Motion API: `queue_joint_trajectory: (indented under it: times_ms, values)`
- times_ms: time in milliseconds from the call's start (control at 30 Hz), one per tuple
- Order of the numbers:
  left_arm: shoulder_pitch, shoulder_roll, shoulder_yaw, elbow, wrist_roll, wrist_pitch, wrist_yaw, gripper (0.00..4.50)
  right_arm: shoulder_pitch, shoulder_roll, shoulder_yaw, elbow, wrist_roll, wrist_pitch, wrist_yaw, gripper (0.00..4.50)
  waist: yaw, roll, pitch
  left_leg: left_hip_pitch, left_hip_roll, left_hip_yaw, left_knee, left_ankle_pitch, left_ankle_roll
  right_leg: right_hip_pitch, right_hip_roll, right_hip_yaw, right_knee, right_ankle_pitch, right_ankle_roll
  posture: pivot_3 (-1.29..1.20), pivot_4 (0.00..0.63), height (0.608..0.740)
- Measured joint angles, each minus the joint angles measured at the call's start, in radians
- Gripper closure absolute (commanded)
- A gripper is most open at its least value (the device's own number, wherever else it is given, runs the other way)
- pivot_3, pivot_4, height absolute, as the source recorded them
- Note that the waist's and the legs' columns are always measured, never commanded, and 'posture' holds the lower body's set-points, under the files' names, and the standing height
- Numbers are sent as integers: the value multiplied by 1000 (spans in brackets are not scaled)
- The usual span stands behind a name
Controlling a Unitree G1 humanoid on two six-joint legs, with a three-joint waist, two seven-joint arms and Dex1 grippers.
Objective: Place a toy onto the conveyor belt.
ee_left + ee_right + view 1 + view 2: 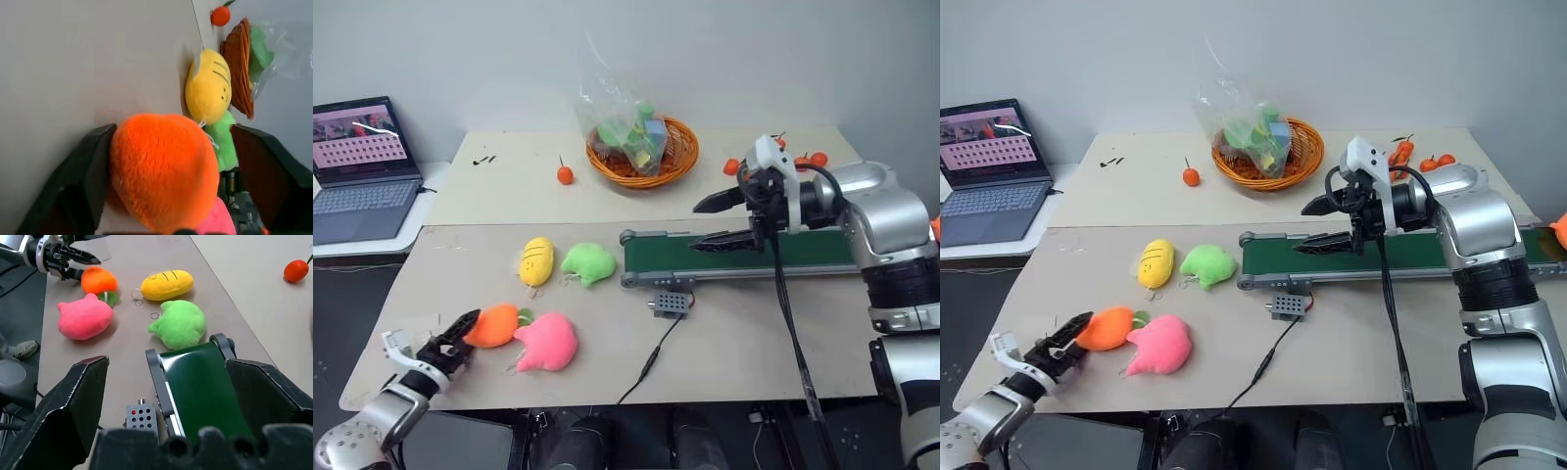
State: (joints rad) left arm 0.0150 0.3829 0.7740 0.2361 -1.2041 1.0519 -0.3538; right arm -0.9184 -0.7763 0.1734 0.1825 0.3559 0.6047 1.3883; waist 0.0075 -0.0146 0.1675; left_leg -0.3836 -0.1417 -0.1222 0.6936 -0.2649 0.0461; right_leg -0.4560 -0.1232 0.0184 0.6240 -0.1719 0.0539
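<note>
2 beige tables (pixel 724 343) abut before a grey wall. The left gripper (pixel 460 338), partly open, straddles the toy (pixel 494 325); the right gripper (pixel 720 221) gapes above the conveyor belt (pixel 744 257).

Pink plush (pixel 546 341) touching toy (pixel 493 325); belt end (pixel 651 257) probably unobstructed.

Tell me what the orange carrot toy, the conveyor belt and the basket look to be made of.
Carrot toy: plush fabric, going by its fuzzy matte pile. Conveyor belt: smooth dark green sheet with a faint sheen, likely rubber or PVC; its frame looks like grey metal. Basket: woven strands, orange-brown, probably wicker or rattan, possibly plastic imitation.
</note>
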Motion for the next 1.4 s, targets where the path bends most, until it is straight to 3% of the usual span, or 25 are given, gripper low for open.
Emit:
queue_joint_trajectory:
  times_ms: [167, 200, 500, 600, 767, 967, 1067, 1200, 1400]
  values:
    - [0, 10, -10, 17, 11, -2, -12, 4039, 2, -11, -3, -11, 0, 6, -8, 0, -2, 0, 0, 0, 0, 0, 0, 0, 0, 0, 0, 0, 0, 0, 0, 0, 150, 740]
    - [0, 13, -10, 18, 13, -4, -13, 4229, 3, -11, -3, -14, 0, 6, -10, 0, -2, 0, 0, 0, 0, 0, 0, 0, 0, 0, 0, 0, 0, 0, 0, 0, 150, 740]
    - [-1, 20, 8, 16, 32, -84, -19, 4229, 6, -11, -3, -16, 1, 6, -16, 0, -8, 0, 0, 0, 1, 0, 0, 0, 0, -1, 1, 0, -1, 0, 0, 0, 150, 740]
    - [13, 20, -18, -84, 129, -209, -39, 4229, 6, -9, -3, -15, 1, 6, -16, 0, -7, -1, 0, -1, 1, 0, 0, 0, -1, 0, 1, 0, -2, 1, -1, 0, 150, 740]
    - [44, 58, -258, -254, 625, -665, 0, 4229, 6, 8, -2, -15, 1, 6, -15, 0, 3, -1, 0, -1, 3, 2, -2, 1, -2, 2, 2, 1, -11, 6, -2, 0, 150, 740]
    - [98, 159, -488, -260, 1165, -1053, 142, 4229, 6, 10, -2, -13, 0, 6, -16, 0, 3, -1, 0, -2, 3, 6, -7, 1, -2, -1, 4, 2, -14, 7, -2, 0, 150, 740]
    - [99, 190, -531, -250, 1353, -1155, 240, 4229, 7, 11, -2, -14, 0, 6, -18, 0, 4, -1, 0, -2, 4, 6, -10, 1, -2, -2, 4, 2, -14, 6, -2, 0, 150, 740]
    - [111, 358, -658, -243, 1748, -1293, 404, 4229, 29, 10, -4, -18, 1, 6, -27, 0, 4, -1, 0, 0, 6, 8, -13, 1, -2, -3, 6, 2, -15, 7, -3, 0, 150, 740]
    - [6, 456, -775, -197, 2039, -1423, 583, 4229, 42, 3, -12, -42, 5, 9, -44, 0, 4, 0, 1, 0, 9, 9, -14, 2, -3, -3, 9, 1, -14, 8, -4, 0, 150, 740]
